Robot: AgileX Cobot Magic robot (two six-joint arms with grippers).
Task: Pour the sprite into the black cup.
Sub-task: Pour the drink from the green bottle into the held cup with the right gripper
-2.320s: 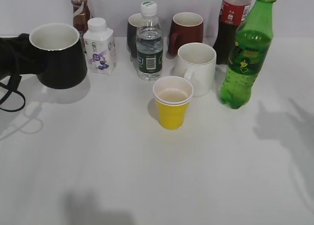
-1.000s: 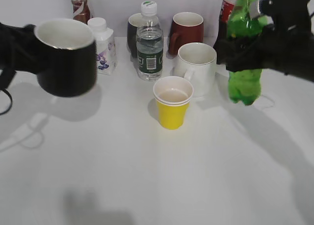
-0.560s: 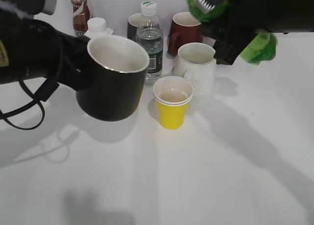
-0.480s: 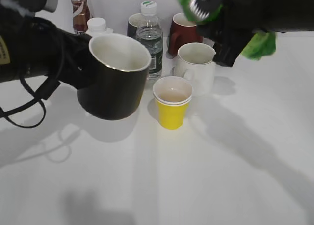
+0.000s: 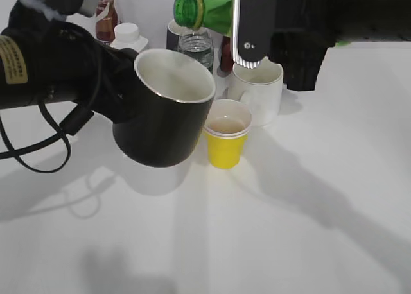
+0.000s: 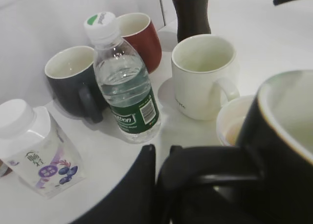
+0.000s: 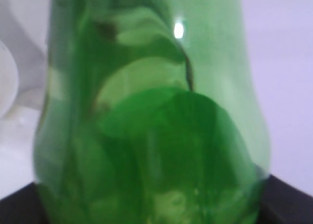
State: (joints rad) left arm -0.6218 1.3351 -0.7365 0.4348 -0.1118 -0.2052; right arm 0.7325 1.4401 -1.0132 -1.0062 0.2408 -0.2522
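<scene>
L gripper [image 6: 205, 185] is clamped on the handle side of the black cup [image 5: 168, 111], holding it off the table [image 5: 270, 230] w/ the mouth tipped up toward centre. R gripper [image 5: 276, 31] is closed around the sprite [image 5: 205, 10], which lies nearly horizontal up high, green cap end pointing left, above and a bit behind the cup's rim; the R wrist view shows green plastic filling most of the frame. No liquid visible leaving the bottle. Crowded underneath: a yellow paper cup [image 5: 225, 135] stands just beside the black cup on its right, partly overlapped by it in the ext. view. White mug [image 5: 259, 94] sits right behind the yellow cup, under the R arm. Further back, the clear water bottle [image 6: 124, 82] w/ white cap stands between a dark mug [image 6: 73, 79] and a dark red mug [image 6: 142, 38]; cola bottle [image 6: 191, 11] is behind the white mug. Small white milk carton [image 6: 36, 148] w/ blueberry print sits at the left, a brown bottle [image 5: 106, 15] behind it. L arm hides much of that left side in the ext. view.
</scene>
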